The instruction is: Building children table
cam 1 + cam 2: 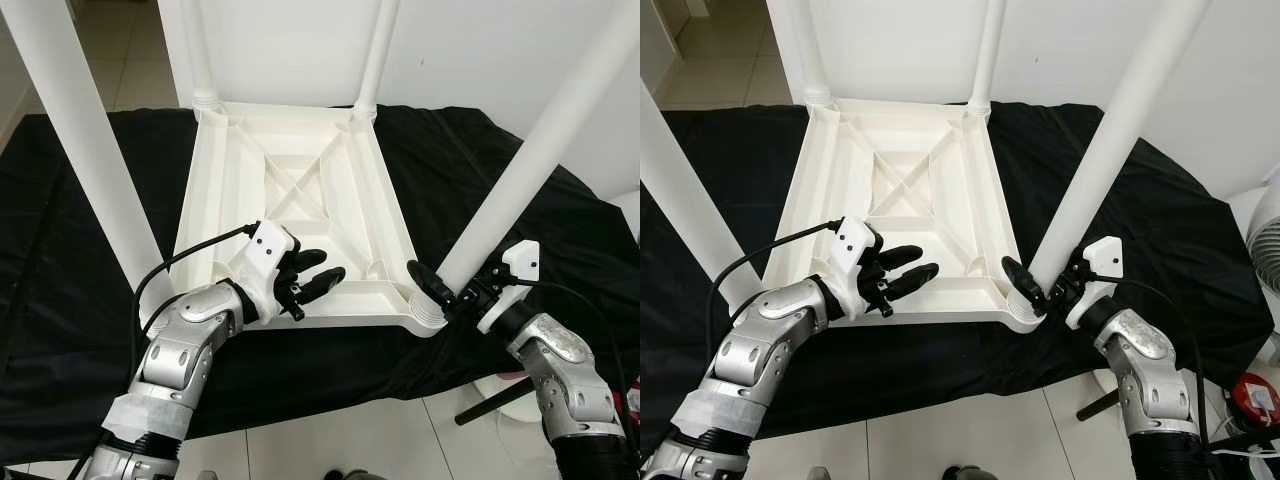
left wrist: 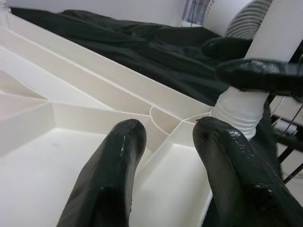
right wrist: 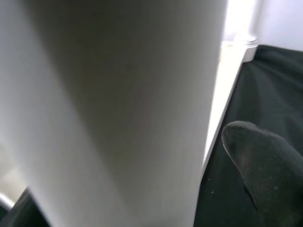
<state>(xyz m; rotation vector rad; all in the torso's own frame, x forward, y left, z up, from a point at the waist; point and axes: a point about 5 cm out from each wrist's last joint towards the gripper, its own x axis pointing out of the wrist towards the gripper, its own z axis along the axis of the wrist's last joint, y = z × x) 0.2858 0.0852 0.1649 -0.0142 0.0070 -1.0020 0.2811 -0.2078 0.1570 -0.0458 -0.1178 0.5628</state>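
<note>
Left eye view shows you the white plastic table (image 1: pixel 300 200) lying upside down on a black cloth (image 1: pixel 80 300), four legs standing up and ribs crossing its underside. Your right gripper (image 1: pixel 440 290) has its fingers closed around the base of the near right leg (image 1: pixel 500 200) at the table's near right corner. Your left gripper (image 1: pixel 315 280), fingers spread and empty, hovers over the near edge. No writing is readable.

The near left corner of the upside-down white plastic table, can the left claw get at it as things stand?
Probably yes. The left claw hovers open over the upside-down white plastic table just inside its near rim, with nothing between it and that corner; the tall white leg there stands alongside.
</note>
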